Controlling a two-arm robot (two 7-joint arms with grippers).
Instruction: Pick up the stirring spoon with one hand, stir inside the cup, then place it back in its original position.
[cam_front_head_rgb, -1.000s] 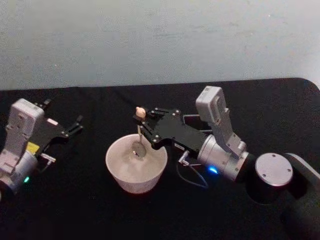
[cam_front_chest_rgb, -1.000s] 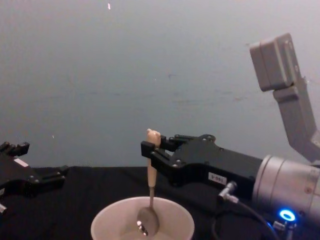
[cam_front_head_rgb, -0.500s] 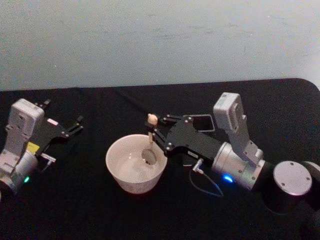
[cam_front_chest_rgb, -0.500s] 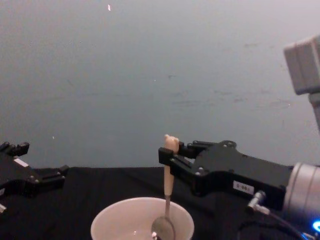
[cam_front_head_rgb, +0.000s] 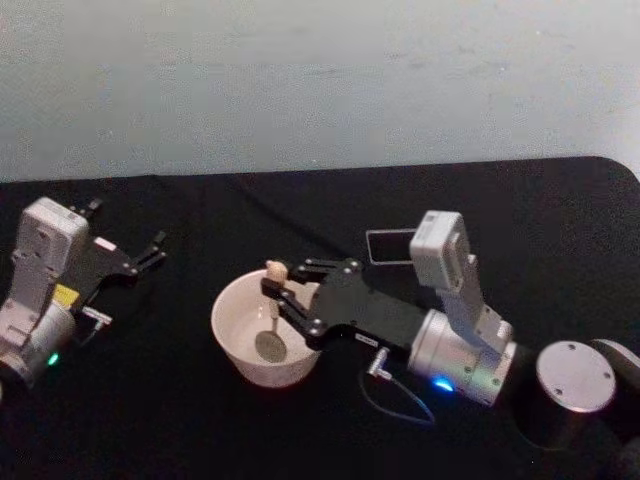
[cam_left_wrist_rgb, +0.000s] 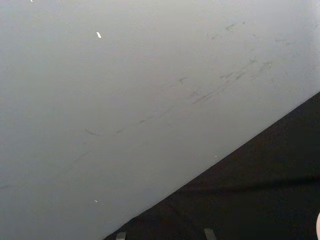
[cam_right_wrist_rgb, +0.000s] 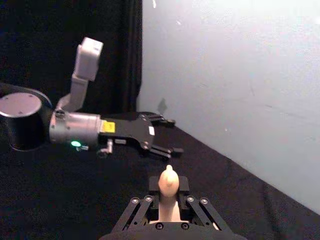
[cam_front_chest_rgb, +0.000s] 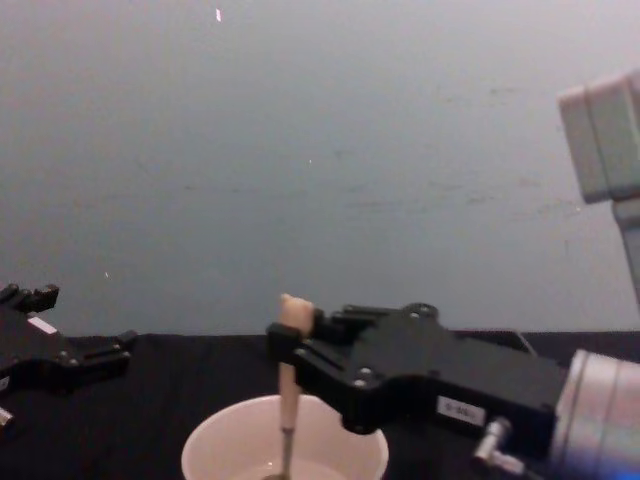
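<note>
Right gripper (cam_front_head_rgb: 278, 292): clamps the stirring spoon (cam_front_head_rgb: 271, 325), over the cup (cam_front_head_rgb: 225, 310).
Spoon: upright, bowl inside cup.
Stirring: slow circles, off the wall.
Left gripper (cam_front_head_rgb: 152, 251): parked left of cup, fingers apart.

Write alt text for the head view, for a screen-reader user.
The right hand holds a bear-topped spoon upright by its handle, its bowl down inside a white cup on a black table. A dark square holder stands behind that arm; the left hand sits open at the left, idle.
</note>
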